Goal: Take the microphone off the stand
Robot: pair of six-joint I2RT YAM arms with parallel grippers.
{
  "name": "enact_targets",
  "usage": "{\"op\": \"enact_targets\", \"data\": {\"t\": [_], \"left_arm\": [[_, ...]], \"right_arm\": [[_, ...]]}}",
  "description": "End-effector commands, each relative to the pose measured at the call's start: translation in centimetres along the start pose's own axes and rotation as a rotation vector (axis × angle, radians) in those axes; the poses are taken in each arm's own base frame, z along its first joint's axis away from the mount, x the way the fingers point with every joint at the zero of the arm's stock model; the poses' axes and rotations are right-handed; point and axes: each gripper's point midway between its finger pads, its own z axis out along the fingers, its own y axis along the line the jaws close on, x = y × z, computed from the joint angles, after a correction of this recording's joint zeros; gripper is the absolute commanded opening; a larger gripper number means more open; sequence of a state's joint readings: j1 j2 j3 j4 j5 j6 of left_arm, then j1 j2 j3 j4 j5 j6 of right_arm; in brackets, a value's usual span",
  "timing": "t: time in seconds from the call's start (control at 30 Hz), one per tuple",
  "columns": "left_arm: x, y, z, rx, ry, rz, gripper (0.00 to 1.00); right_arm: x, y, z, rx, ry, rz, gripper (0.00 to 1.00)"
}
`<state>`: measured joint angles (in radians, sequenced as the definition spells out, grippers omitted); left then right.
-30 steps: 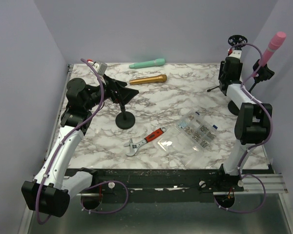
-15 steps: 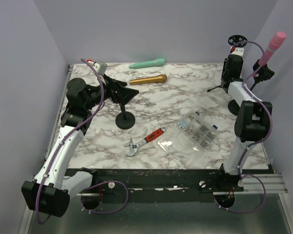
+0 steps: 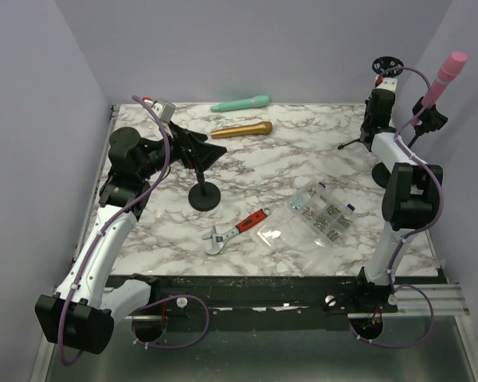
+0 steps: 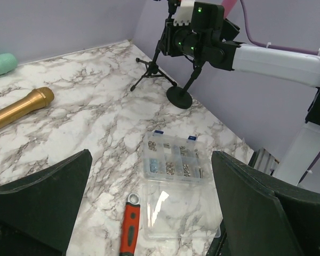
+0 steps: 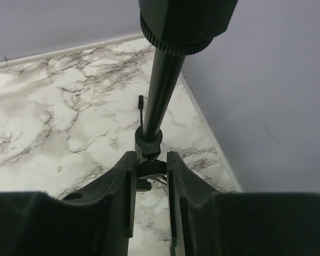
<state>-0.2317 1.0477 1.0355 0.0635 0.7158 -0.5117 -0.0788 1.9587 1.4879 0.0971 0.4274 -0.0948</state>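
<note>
Moved: right gripper (image 5: pixel 151 160) jaws narrowed around stand (image 5: pixel 159 90) joint; clamped or not, cannot tell
Left gripper (image 4: pixel 150 153): jaws wide apart, empty
Microphone (image 3: pixel 446 73): pink, tilted, head up

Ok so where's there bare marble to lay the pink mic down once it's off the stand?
The widest bare marble lies mid-table, between the gold microphone and the clear parts box. Another patch sits left of the wrench. The far right corner, around the tripod stand, is crowded.
</note>
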Motion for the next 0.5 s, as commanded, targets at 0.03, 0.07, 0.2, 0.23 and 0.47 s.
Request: {"op": "enact_targets", "data": {"t": [0.03,0.07,0.2,0.23,0.47], "left_arm": [[-0.1,-0.5,0.0,0.014,0.005,0.012,0.99],[-0.1,-0.5,0.0,0.014,0.007,0.011,0.98],[-0.1,-0.3,0.1,0.008,0.007,0.013,0.99],[0.0,-0.2,0.1,0.006,0.009,0.013,0.99],[0.1,0.0,0.2,-0.004,0.013,0.013,0.99]], "right_arm": [[2.1,2.0,1.5,-0.069,0.059,0.004,0.14],[2.4,2.5,1.7,-0.094,0.064,0.013,0.09],[2.8,4.5,2.5,-0.173,0.049,0.043,0.01],[2.9,4.9,2.6,-0.185,0.046,0.044,0.01],[5.2,4.4,3.5,-0.155,0.071,-0.076,0.01]]}}
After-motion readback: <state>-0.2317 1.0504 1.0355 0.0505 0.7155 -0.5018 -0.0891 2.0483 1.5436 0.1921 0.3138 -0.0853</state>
